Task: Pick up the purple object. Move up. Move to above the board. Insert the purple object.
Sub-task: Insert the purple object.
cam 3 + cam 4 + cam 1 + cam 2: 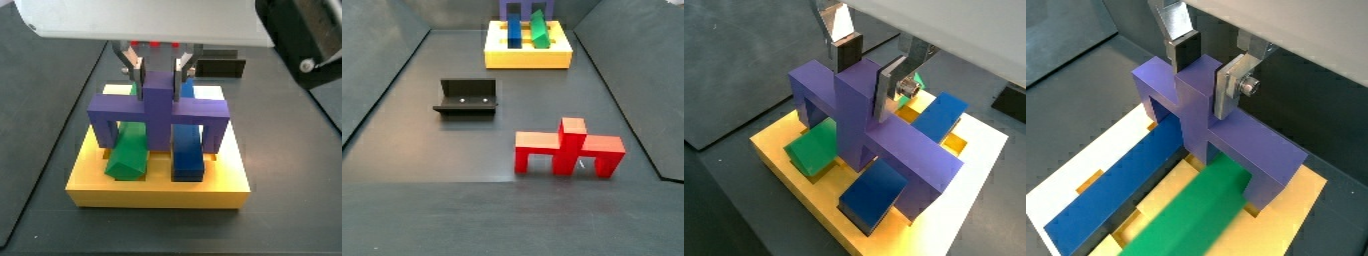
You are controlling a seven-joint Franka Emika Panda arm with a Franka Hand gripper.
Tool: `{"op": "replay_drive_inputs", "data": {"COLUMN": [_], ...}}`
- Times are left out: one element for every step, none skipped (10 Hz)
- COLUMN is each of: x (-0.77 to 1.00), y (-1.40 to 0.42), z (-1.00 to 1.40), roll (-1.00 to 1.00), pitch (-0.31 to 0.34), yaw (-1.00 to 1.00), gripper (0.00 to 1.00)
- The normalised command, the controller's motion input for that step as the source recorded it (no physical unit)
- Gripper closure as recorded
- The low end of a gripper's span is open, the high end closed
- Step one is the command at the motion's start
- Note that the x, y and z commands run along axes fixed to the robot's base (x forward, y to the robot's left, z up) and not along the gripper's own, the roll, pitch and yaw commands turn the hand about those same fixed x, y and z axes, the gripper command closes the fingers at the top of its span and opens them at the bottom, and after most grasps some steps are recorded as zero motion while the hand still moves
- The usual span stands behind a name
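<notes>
The purple object [885, 135] is a bridge-shaped piece with an upright post. It stands on the yellow board [778, 150], straddling a blue block [878, 190] and a green block [814, 150]. It shows in both wrist views [1227, 135] and in both side views [160, 108] [516, 10]. My gripper [869, 80] hangs over the post top with one finger on each side of it [158, 75]. The jaws are closed against both sides of the post, so the gripper is shut and holds the purple object.
A red bridge-shaped object [567, 150] stands on the dark floor near the front. The fixture [466, 97] stands between it and the board [529, 58]. Grey walls slope up along both sides of the floor.
</notes>
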Motion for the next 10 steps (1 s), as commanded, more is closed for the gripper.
{"op": "replay_drive_inputs", "data": {"x": [-0.03, -0.02, 0.00, 0.03, 0.00, -0.15, -0.20, -0.21, -0.32, -0.32], "y": [0.00, 0.00, 0.00, 0.00, 0.07, 0.06, 0.05, 0.04, 0.03, 0.04], "z": [0.25, 0.28, 0.15, 0.02, 0.27, 0.31, 0.31, 0.26, 0.07, -0.11], "roll": [0.01, 0.00, 0.00, 0.00, 0.01, 0.07, 0.06, 0.04, 0.07, 0.06], "pitch": [0.071, 0.070, 0.037, 0.000, 0.104, 0.149, 0.134, 0.107, 0.087, 0.006], "yaw": [-0.03, -0.03, -0.01, 0.00, -0.04, -0.11, -0.12, -0.12, -0.09, -0.05], "gripper": [1.00, 1.00, 1.00, 1.00, 1.00, 1.00, 1.00, 1.00, 1.00, 1.00]}}
